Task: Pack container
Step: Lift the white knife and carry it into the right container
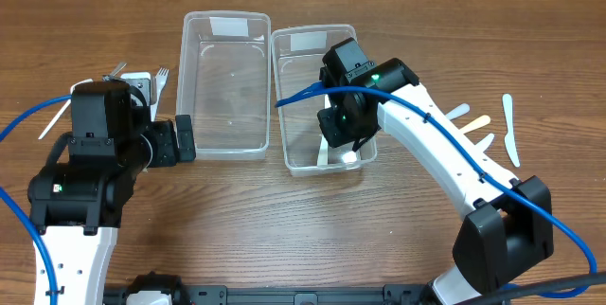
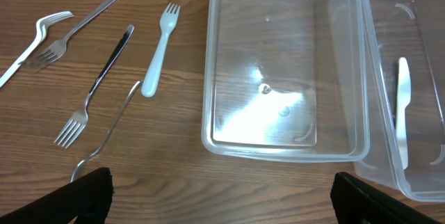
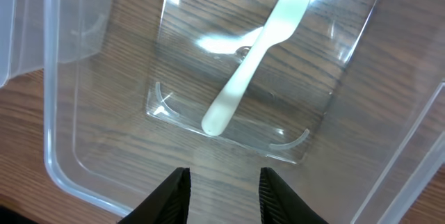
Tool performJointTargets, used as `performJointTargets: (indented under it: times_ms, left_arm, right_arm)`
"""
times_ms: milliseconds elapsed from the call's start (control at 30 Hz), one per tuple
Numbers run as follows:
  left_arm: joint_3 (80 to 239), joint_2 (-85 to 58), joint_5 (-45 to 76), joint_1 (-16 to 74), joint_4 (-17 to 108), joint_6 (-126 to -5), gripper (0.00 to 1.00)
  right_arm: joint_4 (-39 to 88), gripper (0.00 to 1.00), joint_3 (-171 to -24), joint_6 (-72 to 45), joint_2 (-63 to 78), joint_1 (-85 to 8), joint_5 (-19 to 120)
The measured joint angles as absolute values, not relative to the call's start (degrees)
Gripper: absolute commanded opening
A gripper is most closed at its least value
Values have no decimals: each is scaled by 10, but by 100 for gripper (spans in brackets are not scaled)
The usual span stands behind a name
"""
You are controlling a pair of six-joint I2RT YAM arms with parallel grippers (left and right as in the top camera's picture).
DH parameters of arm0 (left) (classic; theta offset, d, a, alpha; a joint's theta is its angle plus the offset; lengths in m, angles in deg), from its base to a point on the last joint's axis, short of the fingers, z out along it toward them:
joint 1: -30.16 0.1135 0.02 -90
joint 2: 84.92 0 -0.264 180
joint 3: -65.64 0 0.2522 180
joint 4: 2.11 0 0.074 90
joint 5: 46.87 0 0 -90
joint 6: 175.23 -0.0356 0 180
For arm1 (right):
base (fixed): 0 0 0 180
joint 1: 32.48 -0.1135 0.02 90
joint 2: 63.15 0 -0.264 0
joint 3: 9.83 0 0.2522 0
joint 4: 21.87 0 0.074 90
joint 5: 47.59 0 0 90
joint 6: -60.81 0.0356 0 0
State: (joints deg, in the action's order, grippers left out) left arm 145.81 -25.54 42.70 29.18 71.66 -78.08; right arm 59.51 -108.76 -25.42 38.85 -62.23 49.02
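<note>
A brown wood-grain table (image 1: 303, 248) carried two clear rectangular plastic containers, the left container (image 1: 224, 87) and the right container (image 1: 301, 68), side by side near its far edge. Slim metal forks (image 2: 103, 74) and a pale plastic fork (image 2: 156, 53) lay toward the left edge. A white plastic knife (image 1: 510, 130) and pale flat utensils (image 1: 473, 125) lay toward the right edge.

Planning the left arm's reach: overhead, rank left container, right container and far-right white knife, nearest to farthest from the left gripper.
From the left gripper:
1. Left container, right beside it.
2. Right container, middle.
3. White knife, far right.
</note>
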Motion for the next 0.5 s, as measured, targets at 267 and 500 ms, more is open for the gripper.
performJointTargets:
  times_ms: [267,500]
  left_arm:
    - [1458,-255,427,292,717,-781,100]
    - [1458,-255,427,292,716,-781,100]
  right_arm:
    - [662,25,-1243,-158,374,-601,388]
    - [734,19,-1266,-76,306,-491,365]
